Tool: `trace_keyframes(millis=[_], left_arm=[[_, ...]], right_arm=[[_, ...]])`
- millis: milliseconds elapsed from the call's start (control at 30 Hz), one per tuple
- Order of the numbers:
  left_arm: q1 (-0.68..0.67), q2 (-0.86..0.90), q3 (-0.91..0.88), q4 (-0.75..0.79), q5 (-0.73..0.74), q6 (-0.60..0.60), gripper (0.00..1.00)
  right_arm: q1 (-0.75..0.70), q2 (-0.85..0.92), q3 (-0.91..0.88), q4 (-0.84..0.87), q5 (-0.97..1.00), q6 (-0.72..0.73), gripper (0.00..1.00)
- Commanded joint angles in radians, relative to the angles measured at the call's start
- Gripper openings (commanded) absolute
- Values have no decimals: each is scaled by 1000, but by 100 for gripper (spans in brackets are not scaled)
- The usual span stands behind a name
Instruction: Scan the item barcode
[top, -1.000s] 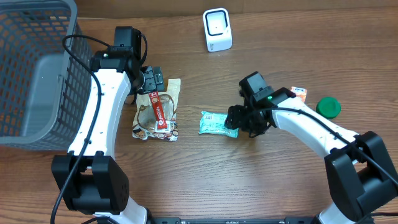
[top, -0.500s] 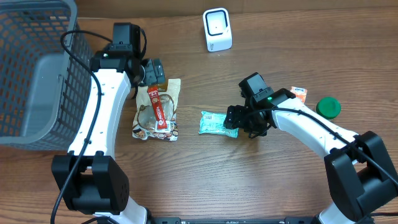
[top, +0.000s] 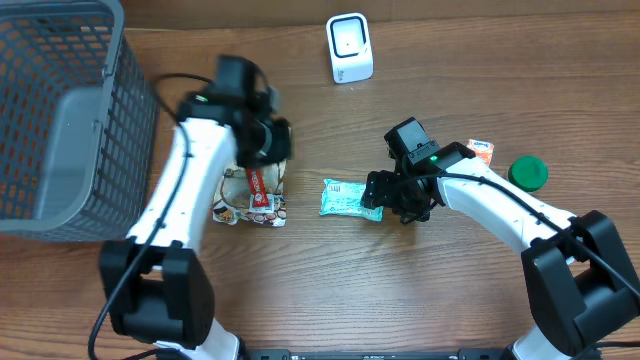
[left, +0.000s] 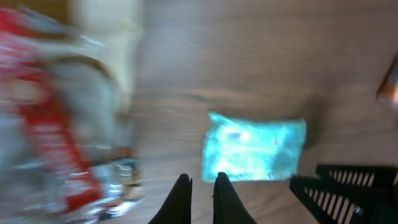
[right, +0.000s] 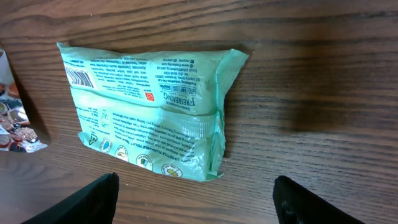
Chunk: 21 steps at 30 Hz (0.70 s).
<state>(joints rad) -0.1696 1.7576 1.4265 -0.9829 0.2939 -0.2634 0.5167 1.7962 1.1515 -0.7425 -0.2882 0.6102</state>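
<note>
The teal packet (right: 146, 106) is laid flat on the desk (top: 330, 280), barcode side up, between the two arms. The jaws of the right gripper (top: 388, 192) are held open near its right end, with nothing gripped. The jaws of the left gripper (left: 202, 183) are closed on nothing over the snack bag (top: 252, 190). The mesh basket (top: 100, 150) is set at the desk's left, apart from both items.

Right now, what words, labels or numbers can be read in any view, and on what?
"FRESHENING", upside down, probably: pale green plastic packet.
Barcode on that packet: digits too small.
Packet's fine print: too small.
Clear snack bag with red label: blurred, unreadable.
Small orange packet: too small.
</note>
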Motion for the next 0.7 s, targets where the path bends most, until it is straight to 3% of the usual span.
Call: trace_keyframes(millis=[0,233,667], left_arm=[[-73,-15,-105,64,62,14,7],[-144,-2,-212,200,39,-43,6],[-192,145,-214,211,40,-60,4]], right_arm=[[-9,-17,-16,11,-5,15,81],[-9,-16,-57,68,-4,19,80],[-8,-13,-68,158,-5,23,80]])
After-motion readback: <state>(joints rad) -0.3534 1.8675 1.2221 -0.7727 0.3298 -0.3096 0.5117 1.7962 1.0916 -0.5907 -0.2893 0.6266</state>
